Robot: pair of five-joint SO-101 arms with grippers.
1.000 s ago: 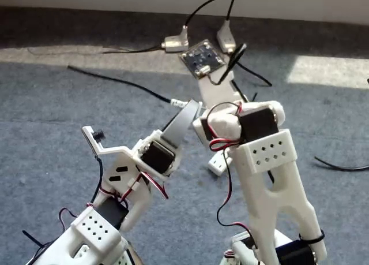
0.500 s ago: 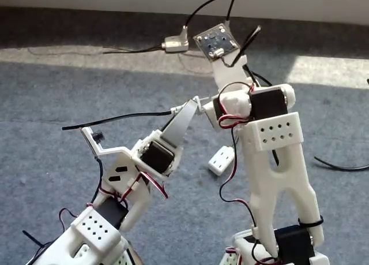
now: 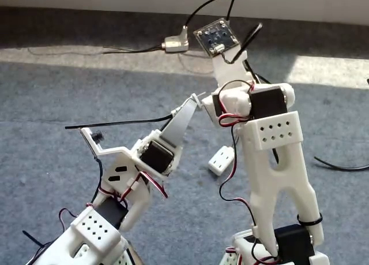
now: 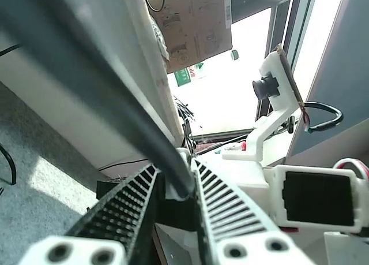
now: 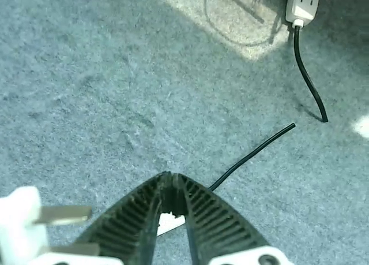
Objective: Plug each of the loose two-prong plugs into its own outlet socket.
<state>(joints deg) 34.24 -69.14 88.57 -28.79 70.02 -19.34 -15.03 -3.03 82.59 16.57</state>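
Two plugs are seated already. The left pincer (image 4: 176,178) is clamped on a plug (image 3: 115,124), raised off the carpet (image 3: 57,161). The right pincer (image 5: 169,197) is together and empty. A socket (image 3: 221,159) lies below.

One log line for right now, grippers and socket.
left gripper: shut on white plug | right gripper: shut, over carpet | white socket: on carpet

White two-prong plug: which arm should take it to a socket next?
Left. The left hand is shut on the two-prong plug, prongs free; the right hand is shut, apparently empty.
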